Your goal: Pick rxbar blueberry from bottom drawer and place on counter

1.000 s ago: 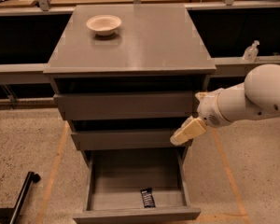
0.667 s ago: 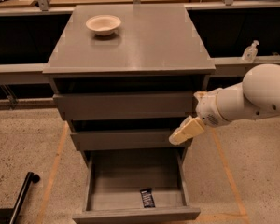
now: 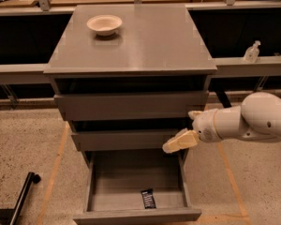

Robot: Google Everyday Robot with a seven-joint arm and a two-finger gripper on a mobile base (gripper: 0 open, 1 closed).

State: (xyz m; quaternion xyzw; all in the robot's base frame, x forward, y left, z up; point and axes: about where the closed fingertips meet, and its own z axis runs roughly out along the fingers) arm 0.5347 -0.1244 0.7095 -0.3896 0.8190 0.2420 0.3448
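The rxbar blueberry [image 3: 148,198] is a small dark wrapper lying flat near the front right of the open bottom drawer [image 3: 136,215]. The counter [image 3: 145,41] is the grey top of the cabinet. My gripper [image 3: 179,141] is on the white arm coming in from the right. It hangs at the right end of the middle drawer front, above the open bottom drawer and up and to the right of the bar, not touching it.
A pale bowl [image 3: 104,24] stands on the counter's back left. The two upper drawers [image 3: 131,106] are slightly ajar. A clear bottle [image 3: 251,52] stands on the ledge at right. A black pole end [image 3: 27,185] lies on the speckled floor at left.
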